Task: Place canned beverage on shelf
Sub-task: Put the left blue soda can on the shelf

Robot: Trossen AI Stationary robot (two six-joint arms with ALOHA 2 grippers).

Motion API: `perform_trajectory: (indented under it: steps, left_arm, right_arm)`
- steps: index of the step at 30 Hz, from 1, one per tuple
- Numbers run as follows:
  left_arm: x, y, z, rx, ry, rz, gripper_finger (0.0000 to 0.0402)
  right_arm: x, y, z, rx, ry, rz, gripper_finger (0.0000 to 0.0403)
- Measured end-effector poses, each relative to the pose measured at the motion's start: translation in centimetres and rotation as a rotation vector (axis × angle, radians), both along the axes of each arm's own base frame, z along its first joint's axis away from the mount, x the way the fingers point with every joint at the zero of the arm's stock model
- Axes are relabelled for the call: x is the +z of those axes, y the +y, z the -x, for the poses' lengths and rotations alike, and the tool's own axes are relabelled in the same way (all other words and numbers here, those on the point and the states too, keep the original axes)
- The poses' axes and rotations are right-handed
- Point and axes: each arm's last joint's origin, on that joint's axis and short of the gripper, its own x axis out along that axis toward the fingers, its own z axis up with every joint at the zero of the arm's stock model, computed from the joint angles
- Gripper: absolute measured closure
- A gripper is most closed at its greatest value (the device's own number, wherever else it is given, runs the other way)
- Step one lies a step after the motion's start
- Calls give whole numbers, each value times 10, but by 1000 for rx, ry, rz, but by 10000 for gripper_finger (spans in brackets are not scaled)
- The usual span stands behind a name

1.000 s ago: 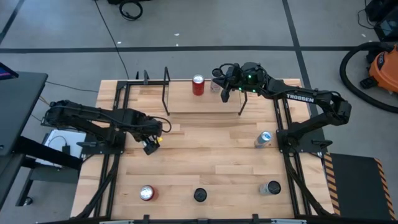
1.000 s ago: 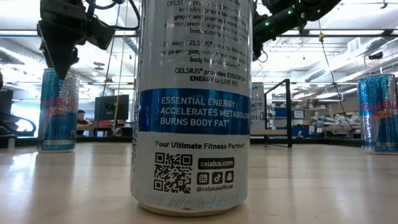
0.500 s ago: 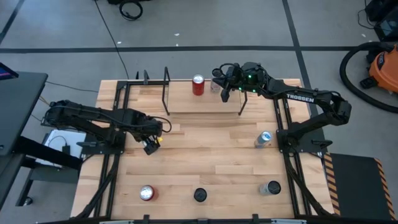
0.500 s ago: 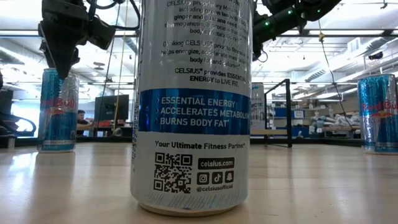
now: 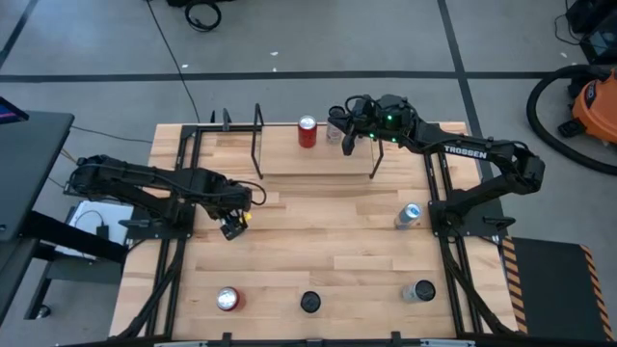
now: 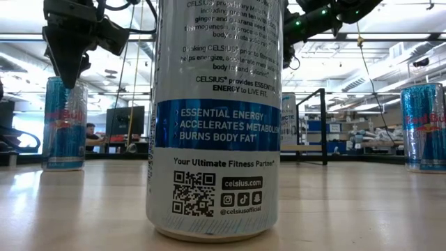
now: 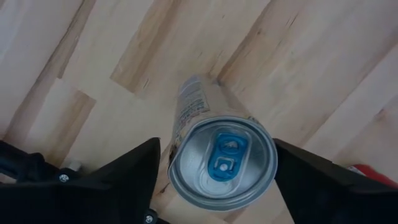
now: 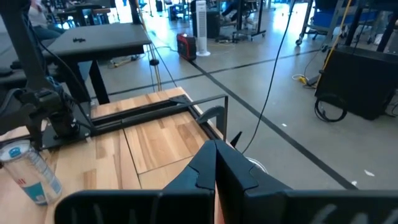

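**Left gripper straddles a can**

Your left gripper (image 7: 214, 171) has one finger on each side of a blue-tabbed can (image 7: 221, 163) standing on open tabletop (image 5: 328, 222), whether pinching I cannot tell. Right gripper (image 5: 347, 135), fingers pressed together, hovers over the shelf (image 5: 313, 159), where a red can (image 5: 307, 132) stands near the far edge.
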Motion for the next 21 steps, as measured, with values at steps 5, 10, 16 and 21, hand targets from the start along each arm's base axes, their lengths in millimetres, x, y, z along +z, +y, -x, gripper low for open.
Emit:
perform_trajectory:
  steps: [5, 10, 16, 21]
  left_arm:
    - [0, 3, 0, 10, 1, 11, 136]
    - [0, 10, 0, 26, 1, 20, 164]
    - [0, 14, 0, 22, 2, 41, 162]
    - [8, 19, -1, 11, -3, 56, 162]
  right_arm:
    - [0, 0, 0, 0, 0, 0, 393]
    - [0, 0, 0, 0, 0, 0, 393]
    - [0, 0, 0, 0, 0, 1, 393]
    - [0, 0, 0, 1, 0, 1, 393]
